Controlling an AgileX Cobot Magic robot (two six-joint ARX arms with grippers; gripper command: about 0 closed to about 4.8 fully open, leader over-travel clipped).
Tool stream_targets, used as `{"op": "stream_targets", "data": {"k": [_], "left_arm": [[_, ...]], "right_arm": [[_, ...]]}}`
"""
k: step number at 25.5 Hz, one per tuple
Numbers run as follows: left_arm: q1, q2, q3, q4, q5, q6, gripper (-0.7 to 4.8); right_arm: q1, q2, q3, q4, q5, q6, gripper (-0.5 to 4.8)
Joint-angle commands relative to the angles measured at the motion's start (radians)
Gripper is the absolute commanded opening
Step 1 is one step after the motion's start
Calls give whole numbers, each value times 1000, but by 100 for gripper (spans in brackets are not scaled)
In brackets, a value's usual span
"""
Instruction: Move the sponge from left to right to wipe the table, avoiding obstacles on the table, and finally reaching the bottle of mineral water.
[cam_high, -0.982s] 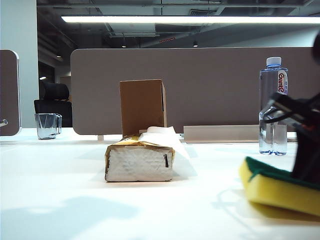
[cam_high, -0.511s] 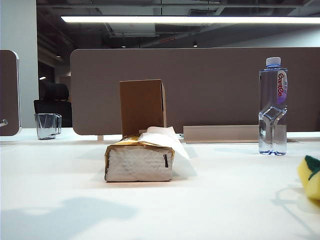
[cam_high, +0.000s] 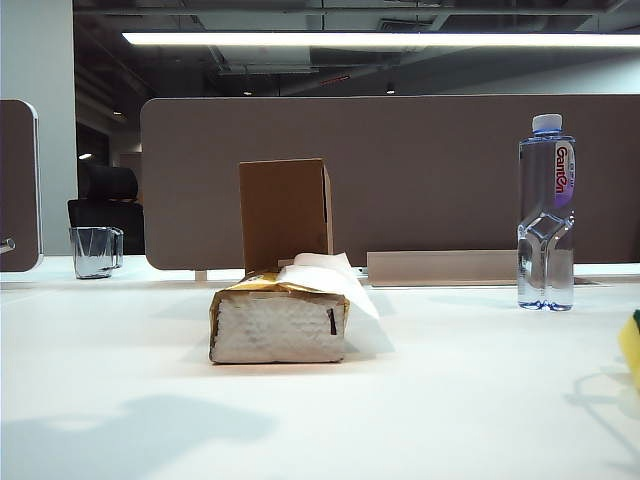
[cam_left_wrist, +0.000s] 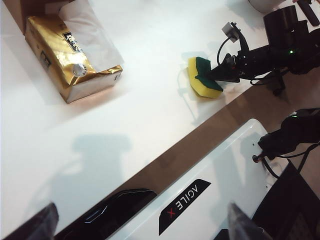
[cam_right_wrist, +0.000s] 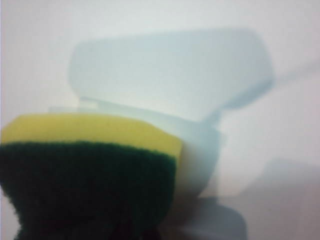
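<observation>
The right claw (cam_left_wrist: 216, 76) is clenched on the sponge (cam_left_wrist: 203, 77), gripping it from the green scouring side with the yellow foam face down on the bench (cam_high: 450, 400). The left-wrist view places the sponge near the front edge of the bench, well apart from the tissue pack (cam_left_wrist: 70, 55). The left claw (cam_left_wrist: 140, 225) stands released and holds nothing, hanging above the front edge of the bench.

Change over the last second: in the exterior view the sponge (cam_high: 631, 345) has slid toward the right edge of the bench. A second ago it filled the lower right corner under the dark claw; now only a yellow sliver remains at the frame border, and the claw itself is out of that view.

Task meaning: the wipe has passed the tissue pack (cam_high: 280, 322) and the cardboard box (cam_high: 285, 212) without contact. The bottle of mineral water (cam_high: 546, 215) stands farther back near the right rear of the bench, not yet reached. The remaining stroke likely runs rearward toward it.
</observation>
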Motion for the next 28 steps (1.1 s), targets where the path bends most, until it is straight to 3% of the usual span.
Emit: {"op": "stream_targets", "data": {"k": [1, 9, 28], "left_arm": [[0, 0, 3, 3, 9, 5, 438], [0, 0, 3, 5, 8, 5, 439], [0, 0, 3, 4, 8, 5, 439]], "right_arm": [[-6, 16, -20, -55, 156, -8, -9], [-6, 55, -11, 31, 177, -10, -9], [-6, 420, 256, 164, 198, -11, -9]]}}
